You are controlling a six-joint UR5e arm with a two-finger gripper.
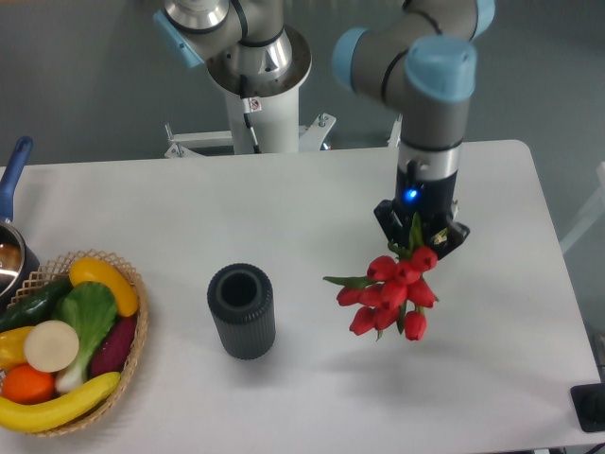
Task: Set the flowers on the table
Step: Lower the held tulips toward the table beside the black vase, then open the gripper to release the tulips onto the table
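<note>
The gripper (417, 238) pointed down at a slant over the right half of the table (312, 203), its fingers closed on the stems of the flowers (389, 293), whose red heads hung below and slightly toward the camera, with a green leaf projecting to the left. The bunch appeared to be held clear of the tabletop, to judge by the soft shadow lying below it, though actual contact could not be excluded from this single view. The dark cylinder (242, 311) stood upright well to the left, and the basket (60, 263) of fruit and vegetables sat at the left edge, beside a blue-handled pot (11, 227). The step in hand was judged to be the lowering and release. Done well, it would call for a slow vertical descent onto the bare surface beneath, letting the heads settle and the bunch tip onto its side before the fingers part, then a straight lift away so that no leaf is dragged.
</note>
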